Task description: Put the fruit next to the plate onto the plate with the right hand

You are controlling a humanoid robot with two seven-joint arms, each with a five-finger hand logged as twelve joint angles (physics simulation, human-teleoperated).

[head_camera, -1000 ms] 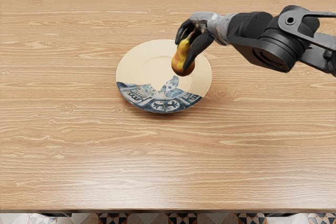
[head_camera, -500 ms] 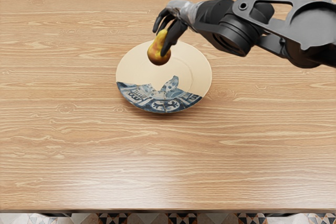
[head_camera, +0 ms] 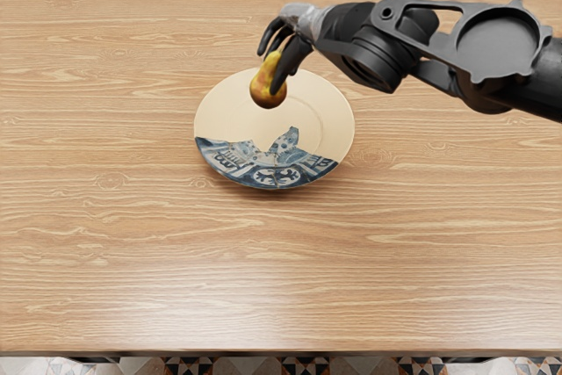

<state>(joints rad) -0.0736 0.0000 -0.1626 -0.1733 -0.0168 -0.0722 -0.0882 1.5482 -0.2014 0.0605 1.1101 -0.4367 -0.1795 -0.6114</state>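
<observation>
The right hand [head_camera: 285, 37] is seen closed on a pear [head_camera: 266, 87], its dark fingers [head_camera: 290, 57] curled down around the upper, narrower part of the fruit and pressed against its skin. The pear is held just beneath the hand, neck up toward the palm and rounded end downward, slightly tilted. Its yellow skin is flushed with orange-brown at the lower end. Most of the fruit is left uncovered, only part of it being hidden behind the fingers. Below the hand and the pear, a round plate [head_camera: 327, 120] is laid flat on the worktop [head_camera: 114, 217]. The pear is placed over the part of the plate that is nearest the hand, at the plate's far edge, where both the cream surface and the rim are overlapped by it. Whether the fruit is touching the plate or is held slightly above it cannot be told from this single view. The plate's plain cream field is found on the side closer to the hand, while a band of blue-and-white decoration is carried on the side farthest from it. The hand is joined by a pale grey wrist [head_camera: 313, 17] to the dark right arm [head_camera: 492, 50], which is brought in from the right edge of the picture, with a large round joint housing [head_camera: 379, 48] set just behind the wrist. The wood-grained worktop is spread out on all sides of the hand.
</observation>
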